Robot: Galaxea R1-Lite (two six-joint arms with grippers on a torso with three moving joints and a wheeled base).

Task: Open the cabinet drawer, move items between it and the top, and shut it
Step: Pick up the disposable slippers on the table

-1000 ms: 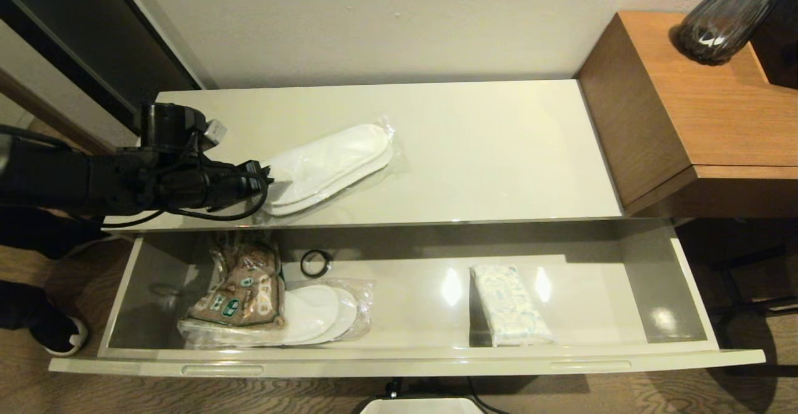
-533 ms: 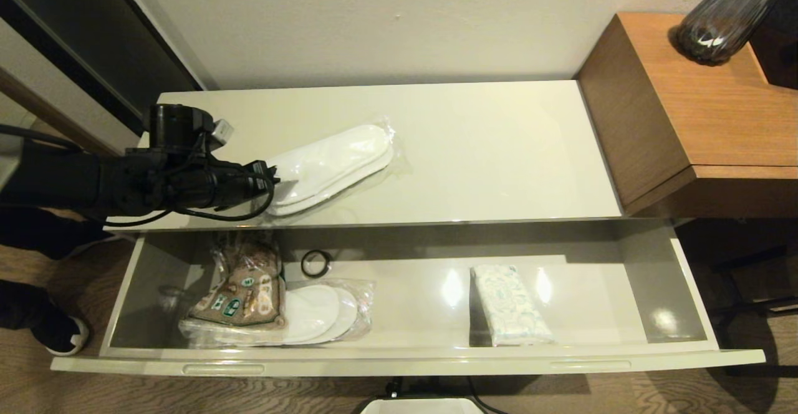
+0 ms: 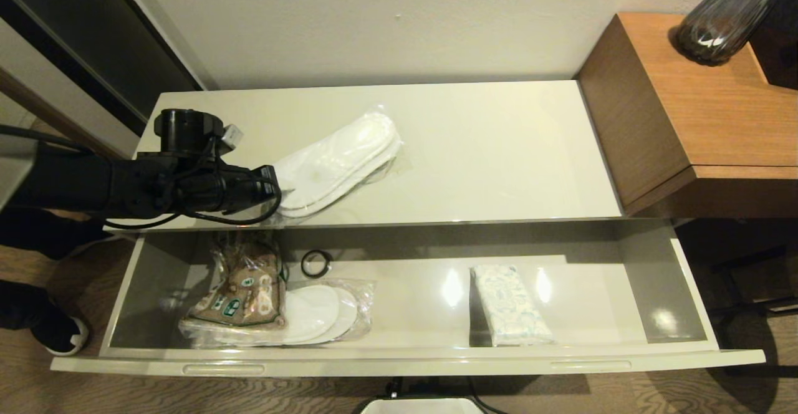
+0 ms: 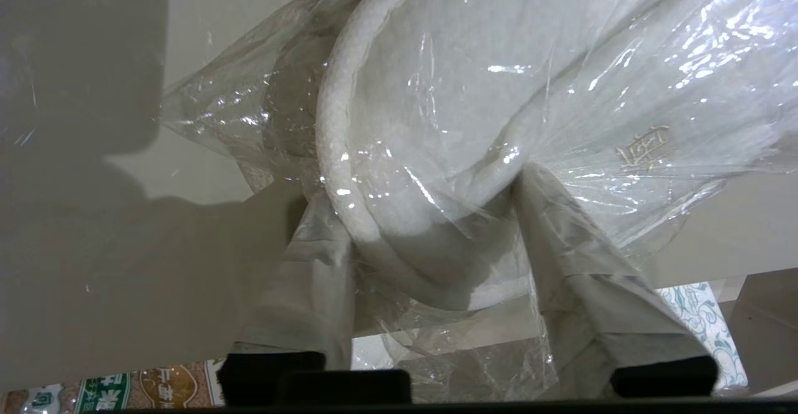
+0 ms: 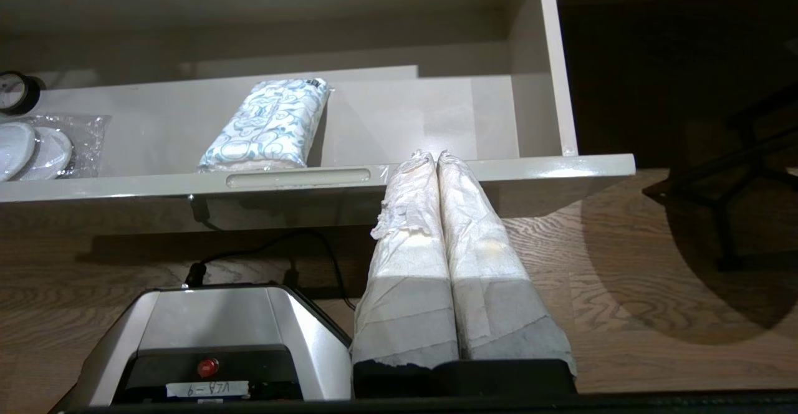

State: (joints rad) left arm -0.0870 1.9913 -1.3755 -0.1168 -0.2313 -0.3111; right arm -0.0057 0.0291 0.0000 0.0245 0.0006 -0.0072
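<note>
In your head view, the brown packet [image 3: 244, 286] covers part of the drawer's wrapped slippers [image 3: 312, 314], the glass vase [image 3: 726, 12] is cut off at the top edge, and the right gripper [image 5: 436, 158] stays unseen.

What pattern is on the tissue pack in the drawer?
White with blue-green swirls on the tissue pack, clearest in the right wrist view.
</note>
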